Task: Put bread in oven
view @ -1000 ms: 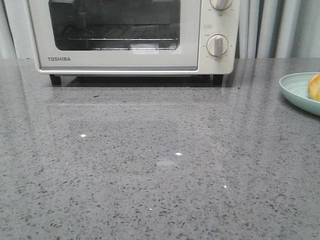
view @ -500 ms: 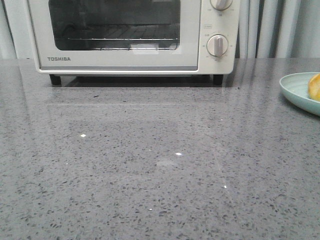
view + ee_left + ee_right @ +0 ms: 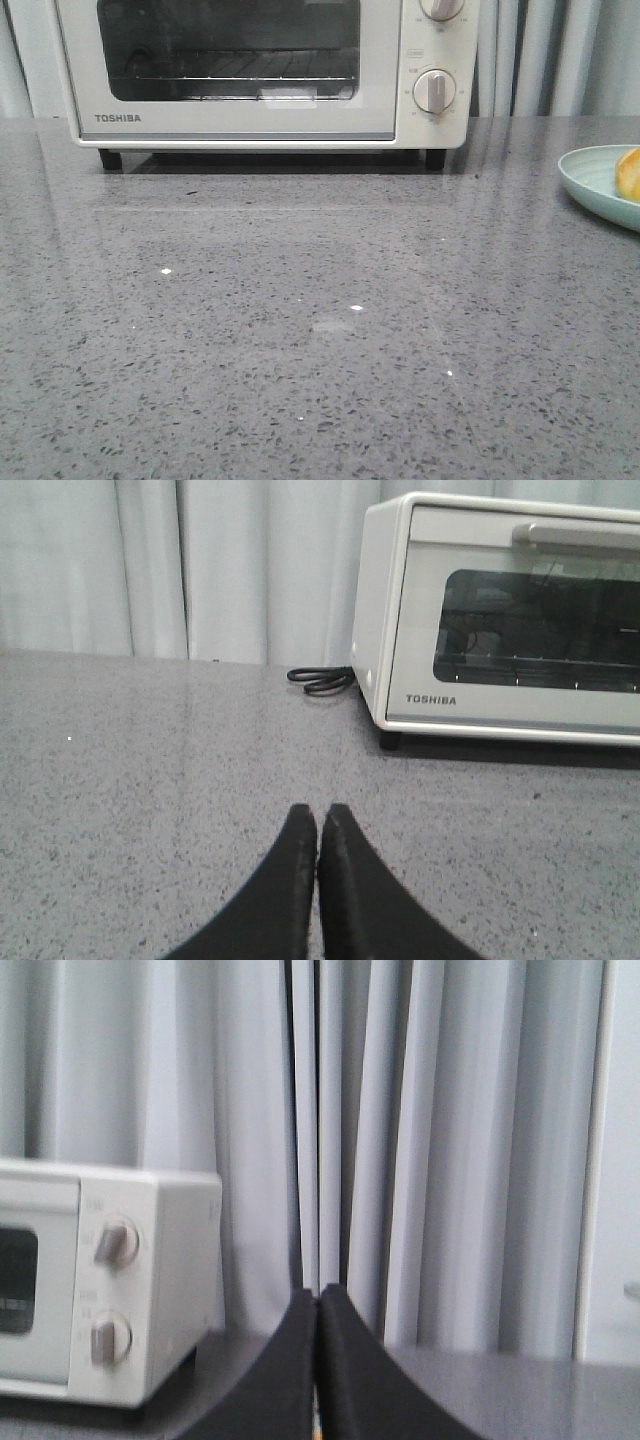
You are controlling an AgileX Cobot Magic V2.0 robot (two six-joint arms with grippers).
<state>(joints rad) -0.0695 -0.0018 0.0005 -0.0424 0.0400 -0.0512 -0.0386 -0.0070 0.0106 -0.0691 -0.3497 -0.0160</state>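
The grey speckled counter (image 3: pixel 320 330) fills most of the front view. At its far edge stands the oven (image 3: pixel 265 70), cream-white, its glass door shut, its wire rack visible through the window and two round knobs (image 3: pixel 434 90) stacked at its right end. Behind it hang pale curtains (image 3: pixel 470 1140). A black cord (image 3: pixel 320 680) lies coiled on the counter beside the oven's left side in the left wrist view.

At the right edge of the front view sits a pale blue-green plate (image 3: pixel 590 180), cut off by the frame, and on it lies the bread (image 3: pixel 629 174). Only a small golden-yellow end shows, so its long axis and the way it points cannot be told.

The left pincer (image 3: pixel 317 825) has its black fingers pressed together with no gap, gripping nothing, just above the bare counter and in front of the oven's left corner. The right pincer (image 3: pixel 316 1305) is likewise closed tip to tip and empty, raised against the curtains to the right of the oven. Only a small bit of the bread appears in the right wrist view, and none in the left; both pincers are well apart from it.
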